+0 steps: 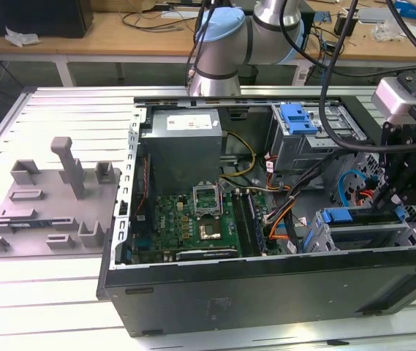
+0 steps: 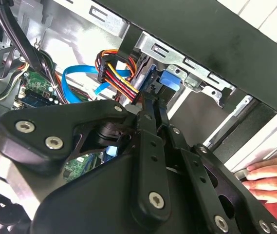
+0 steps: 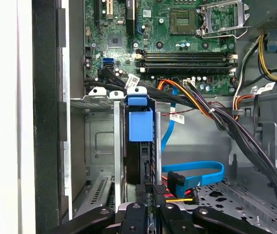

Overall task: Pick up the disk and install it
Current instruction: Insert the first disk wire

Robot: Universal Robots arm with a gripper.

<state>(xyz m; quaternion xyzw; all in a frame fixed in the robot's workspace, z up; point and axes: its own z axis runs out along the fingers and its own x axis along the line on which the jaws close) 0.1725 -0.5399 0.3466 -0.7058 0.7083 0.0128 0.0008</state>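
Disk (image 3: 139,146), edge-on in its glossy blue plastic carrier, stands upright in the grey sheet-metal drive cage (image 3: 99,141) at 6 o'clock from the green motherboard (image 3: 177,39). Matte black gripper (image 3: 150,207) has narrow fingers (image 3: 137,214) pinched closed on the disk's near edge.

The exterior view looks down from above and in front at the open computer case (image 1: 266,219) lying on a slatted table (image 1: 61,292). Both wrist views sit close inside the case (one steeply downward, one angled sideways), sharing the blue-fronted drive slot (image 3: 140,124) and the gripper (image 3: 148,214).
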